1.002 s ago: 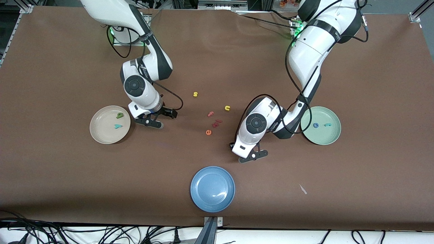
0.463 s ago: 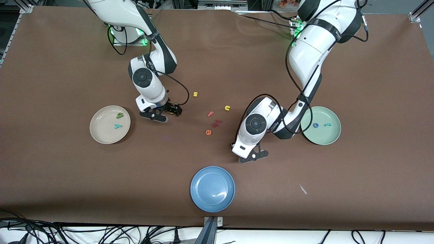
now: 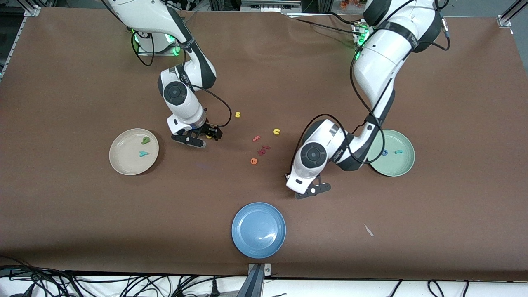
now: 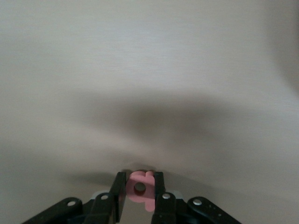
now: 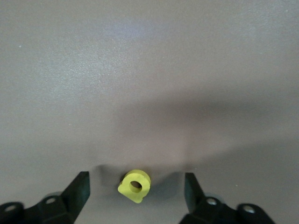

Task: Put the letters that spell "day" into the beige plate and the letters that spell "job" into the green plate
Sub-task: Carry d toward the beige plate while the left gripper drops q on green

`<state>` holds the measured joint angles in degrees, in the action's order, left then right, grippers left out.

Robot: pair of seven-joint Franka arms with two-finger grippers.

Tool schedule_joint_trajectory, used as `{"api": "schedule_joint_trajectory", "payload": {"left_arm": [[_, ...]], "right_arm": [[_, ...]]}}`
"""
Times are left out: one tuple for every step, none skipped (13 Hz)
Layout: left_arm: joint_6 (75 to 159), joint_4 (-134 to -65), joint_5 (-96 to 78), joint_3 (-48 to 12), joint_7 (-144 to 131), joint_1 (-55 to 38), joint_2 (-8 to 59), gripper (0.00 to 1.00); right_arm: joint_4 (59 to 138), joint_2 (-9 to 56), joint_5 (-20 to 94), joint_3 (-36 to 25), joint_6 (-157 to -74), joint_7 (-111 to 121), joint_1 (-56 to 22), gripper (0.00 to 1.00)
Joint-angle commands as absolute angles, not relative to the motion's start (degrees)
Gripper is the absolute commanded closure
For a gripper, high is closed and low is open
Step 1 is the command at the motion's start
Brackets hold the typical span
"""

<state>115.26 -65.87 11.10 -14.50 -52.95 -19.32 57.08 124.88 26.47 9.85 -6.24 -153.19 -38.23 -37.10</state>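
Left gripper (image 4: 140,193) closed on the pinkish-red "b" (image 4: 141,189), letter pinched between both fingers, over bare brown surface (image 3: 453,103) beside the green plate (image 3: 402,169). That plate carries the blue "o" (image 3: 384,152) and teal "j" (image 3: 398,152).

Right gripper (image 5: 136,191) down at the surface, jaws wide apart, yellow "a" (image 5: 135,185) lying between them, neither finger touching it. Beige plate (image 3: 123,165) just beside this gripper toward the right arm's end, holding green "d" (image 3: 145,140) and teal "y" (image 3: 143,154).

Between the two grippers: yellow "s" (image 3: 237,115), yellow "u" (image 3: 276,131), pink "f" (image 3: 256,138), orange "e" (image 3: 253,161). Blue plate (image 3: 258,229) nearer the front camera
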Motion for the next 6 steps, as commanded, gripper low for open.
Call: {"api": "schedule_joint_trajectory", "payload": {"left_arm": [[106.4,-67.3,6.5,-17.6,-48.1,-12.8,49.4,0.84],[102.2,-67.4,6.1,-18.5,-45.4,-10.3,47.9,0.84],[97.2,-67.6,6.1,-18.9,-42.5,-8.2,46.0,0.84],[92.9,-67.8,6.0,-19.0,-39.1,-5.8,44.6,0.84],[89.2,-69.0,6.0,-19.0,-35.6,-3.7,43.1,0.84],[86.6,-71.1,6.0,-19.0,-32.7,-1.2,41.8,0.84]], "right_arm": [[125.6,26.4,10.9,-6.1,-154.5,-38.6,-37.4,0.27],[125.5,26.5,10.9,-6.1,-154.5,-38.6,-37.3,0.31],[125.5,26.5,10.9,-6.1,-154.5,-38.6,-37.4,0.34],[125.4,26.5,10.9,-6.1,-154.5,-38.7,-37.4,0.36],[125.3,26.9,10.9,-5.8,-154.5,-38.8,-37.4,0.41],[125.2,27.1,10.9,-5.5,-154.6,-39.7,-37.4,0.46]]}}
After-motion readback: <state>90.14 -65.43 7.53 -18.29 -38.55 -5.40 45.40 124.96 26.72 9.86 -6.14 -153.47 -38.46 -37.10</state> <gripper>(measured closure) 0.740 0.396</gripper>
